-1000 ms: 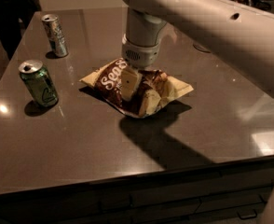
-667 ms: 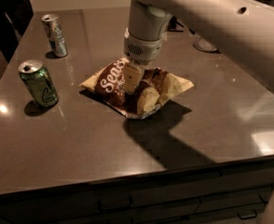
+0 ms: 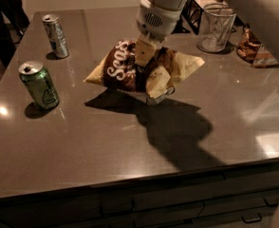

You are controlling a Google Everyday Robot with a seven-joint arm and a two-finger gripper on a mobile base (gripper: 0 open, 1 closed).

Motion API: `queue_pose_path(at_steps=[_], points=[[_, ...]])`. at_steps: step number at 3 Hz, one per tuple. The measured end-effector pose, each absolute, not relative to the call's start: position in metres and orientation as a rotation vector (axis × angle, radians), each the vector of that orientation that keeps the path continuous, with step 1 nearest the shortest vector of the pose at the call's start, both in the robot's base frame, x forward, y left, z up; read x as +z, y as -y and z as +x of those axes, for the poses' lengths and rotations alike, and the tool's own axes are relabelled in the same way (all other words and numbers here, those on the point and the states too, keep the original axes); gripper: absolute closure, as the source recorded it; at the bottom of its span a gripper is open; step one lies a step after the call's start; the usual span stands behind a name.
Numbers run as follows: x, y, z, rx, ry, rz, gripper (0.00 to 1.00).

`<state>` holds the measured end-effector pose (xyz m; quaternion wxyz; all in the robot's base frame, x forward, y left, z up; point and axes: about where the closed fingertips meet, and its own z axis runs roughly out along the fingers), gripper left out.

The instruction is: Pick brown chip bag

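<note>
Camera view: grips brown chip bag [image 3: 116,66] in clenched hand [image 3: 151,71], now lifted clear of tabletop [image 3: 106,148]; lay flat 1 s ago. Reads as pick nearly complete.

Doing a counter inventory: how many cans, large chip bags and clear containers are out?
Cans: 2 (green can, silver can)
Large chip bags: 1, the brown chip bag, held above the counter by the gripper
Clear containers: 1, the clear container
Total: 4

A single camera looks steeply down across the table [image 3: 82,141] from above its near edge, fairly close. The gripper [image 3: 151,71] sits upper centre of the frame, clamping the bag [image 3: 116,68].
</note>
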<state>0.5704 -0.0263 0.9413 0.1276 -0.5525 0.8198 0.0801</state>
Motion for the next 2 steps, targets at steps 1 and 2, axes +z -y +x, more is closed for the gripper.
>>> queue_pose_path(at_steps=[1, 2], points=[[1.0021, 0.0192, 0.5851, 0.271, -2.201, -1.606, 1.0], [1.0022, 0.0189, 0.5854, 0.27, -2.2, -1.605, 1.0]])
